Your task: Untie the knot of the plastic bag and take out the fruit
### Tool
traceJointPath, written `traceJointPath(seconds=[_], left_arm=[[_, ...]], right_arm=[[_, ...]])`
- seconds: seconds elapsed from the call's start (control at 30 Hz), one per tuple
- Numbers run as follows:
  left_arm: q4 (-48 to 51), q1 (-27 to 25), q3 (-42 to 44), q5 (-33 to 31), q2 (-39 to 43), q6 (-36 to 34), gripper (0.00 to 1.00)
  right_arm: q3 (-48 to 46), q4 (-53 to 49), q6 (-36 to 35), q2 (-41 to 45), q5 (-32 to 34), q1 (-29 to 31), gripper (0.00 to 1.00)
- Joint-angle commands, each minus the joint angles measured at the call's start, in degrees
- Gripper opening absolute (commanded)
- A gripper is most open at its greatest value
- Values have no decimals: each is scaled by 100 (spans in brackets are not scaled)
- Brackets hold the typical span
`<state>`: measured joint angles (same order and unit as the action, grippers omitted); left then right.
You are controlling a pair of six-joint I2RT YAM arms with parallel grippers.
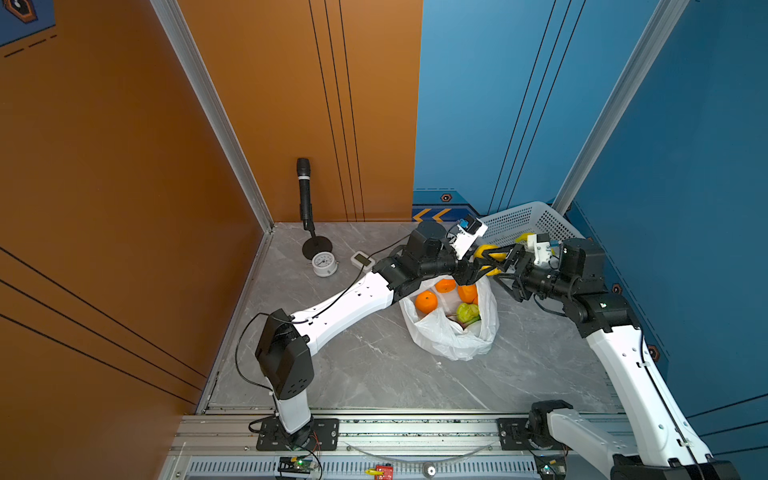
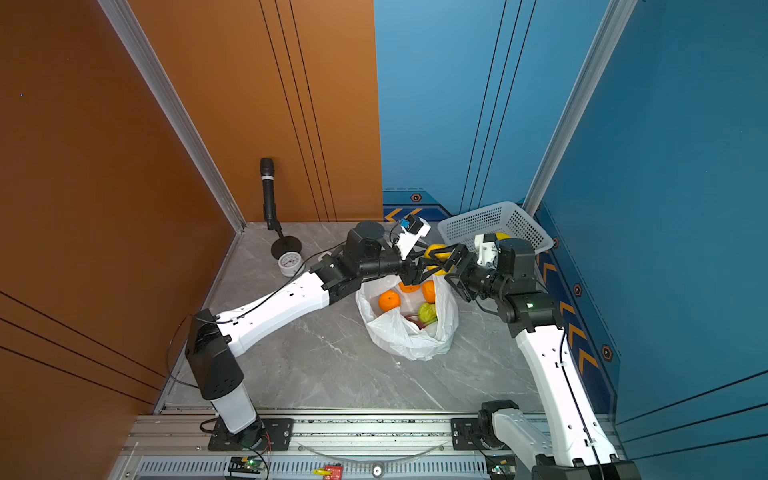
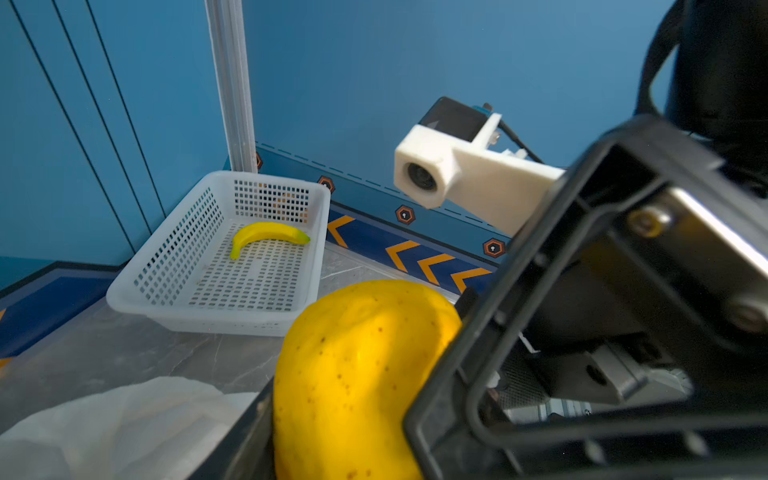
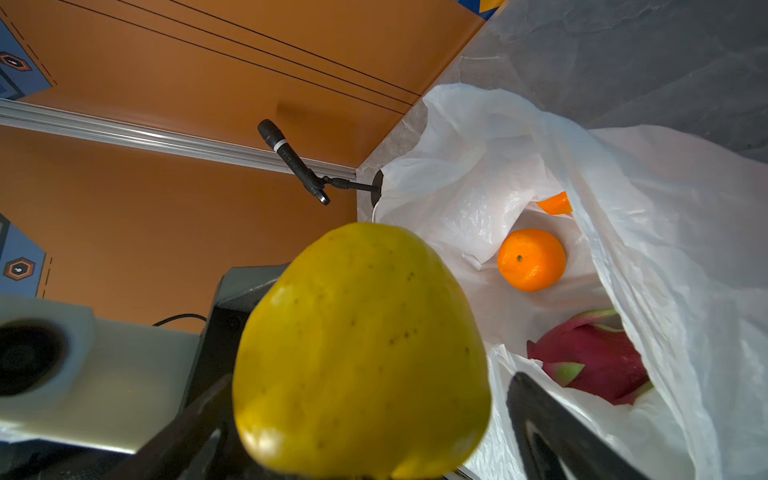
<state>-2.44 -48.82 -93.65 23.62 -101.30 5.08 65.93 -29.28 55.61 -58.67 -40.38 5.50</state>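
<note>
Bag (image 1: 451, 336) open; left gripper (image 1: 478, 262) holds yellow fruit (image 3: 353, 374); right gripper (image 4: 370, 380) wide around it; 3 oranges (image 1: 427, 301), dragon fruit (image 4: 590, 357) left inside.

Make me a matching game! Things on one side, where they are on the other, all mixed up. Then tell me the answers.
Things:
1 banana
2 yellow fruit
3 dragon fruit
4 clock

Places:
A in the plastic bag
B in the white basket
C beside the microphone stand
D in the left gripper

Pairs: 1-B, 2-D, 3-A, 4-C
</note>
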Motion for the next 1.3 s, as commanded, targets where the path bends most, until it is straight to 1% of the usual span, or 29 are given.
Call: traceJointPath(seconds=[0.0, 0.2, 0.27, 0.3, 0.37, 0.47, 0.53, 0.67, 0.7, 0.73, 0.77, 0.93, 1.0, 1.1, 1.27], left_arm=[[-534, -31, 40, 503, 146, -248, 37], [-492, -71, 0, 561, 110, -347, 39], [-375, -72, -13, 533, 110, -472, 42], [-300, -87, -29, 515, 102, -533, 46], [-124, -111, -73, 369, 121, -716, 56], [-72, -128, -75, 110, 178, -831, 69], [-64, -128, -61, -170, 236, -880, 75], [6, -98, -16, -589, 385, -1007, 85], [37, -89, -5, -636, 424, -1034, 85], [76, -69, 9, -680, 471, -1059, 90], [102, -60, 34, -726, 515, -1080, 92], [212, -12, 175, -851, 716, -1145, 98], [252, 9, 210, -876, 767, -1130, 100], [322, 12, 246, -884, 800, -1098, 99], [434, 56, 263, -1008, 796, -1076, 98]], right_arm=[[99, 221, 160, -26, -110, 4, 95], [154, 241, 169, -82, -16, -24, 79], [207, 234, 169, -107, 19, -53, 74], [240, 238, 173, -117, 29, -66, 72], [318, 222, 156, -151, 103, -108, 65], [453, 169, 94, -216, 219, -189, 61], [521, 160, 64, -287, 302, -259, 59], [669, 186, -17, -578, 432, -427, 57], [726, 177, -71, -689, 458, -475, 57], [789, 160, -136, -815, 501, -532, 57], [842, 159, -197, -941, 542, -576, 57], [1283, 124, -572, -1769, 1032, -838, 58], [1521, 103, -726, -2170, 1253, -934, 58], [1954, 36, -952, -2865, 1535, -1044, 58], [2823, -52, -1063, -4173, 1665, -1221, 58]])
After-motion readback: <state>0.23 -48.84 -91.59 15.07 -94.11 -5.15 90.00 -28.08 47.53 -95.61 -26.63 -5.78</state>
